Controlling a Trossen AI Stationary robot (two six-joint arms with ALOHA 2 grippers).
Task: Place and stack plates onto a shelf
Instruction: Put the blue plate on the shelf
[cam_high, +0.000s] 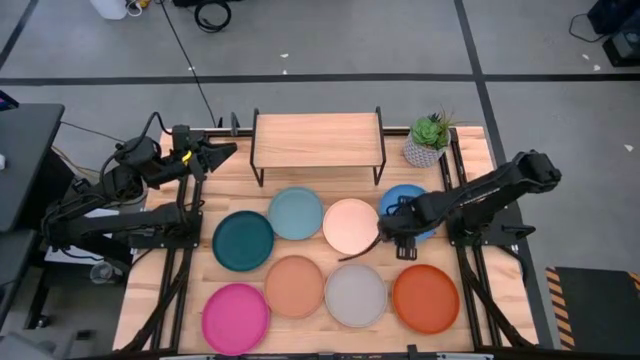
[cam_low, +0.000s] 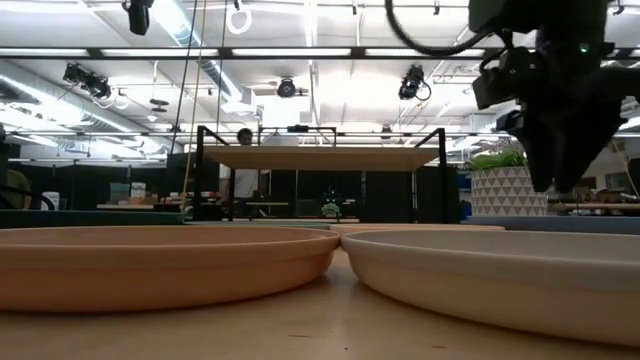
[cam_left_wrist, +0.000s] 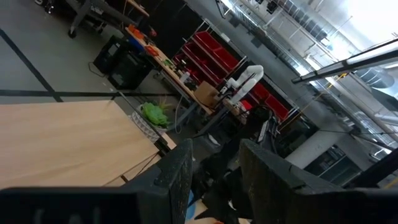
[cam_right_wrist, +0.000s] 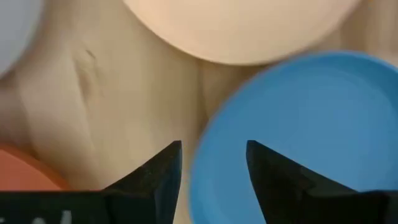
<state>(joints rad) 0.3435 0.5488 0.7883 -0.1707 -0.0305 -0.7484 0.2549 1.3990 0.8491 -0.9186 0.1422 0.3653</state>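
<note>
Right gripper (cam_right_wrist: 211, 163) reaches low over the table, jaws spread astride the rim of the bright blue plate (cam_right_wrist: 298, 130) — nothing pinched. Left gripper (cam_left_wrist: 214, 165) — raised beside the shelf (cam_high: 318, 138), jaws parted. No legible writing.

The left arm lies folded along the table's left edge, its gripper (cam_high: 222, 152) raised, pointing toward the right, fingers (cam_left_wrist: 180, 174) apart. The right arm reaches in from the right edge toward the table's middle, wrist bent downward, its gripper (cam_high: 385, 232) low over the tabletop with fingers (cam_right_wrist: 155, 168) spread open.
</note>
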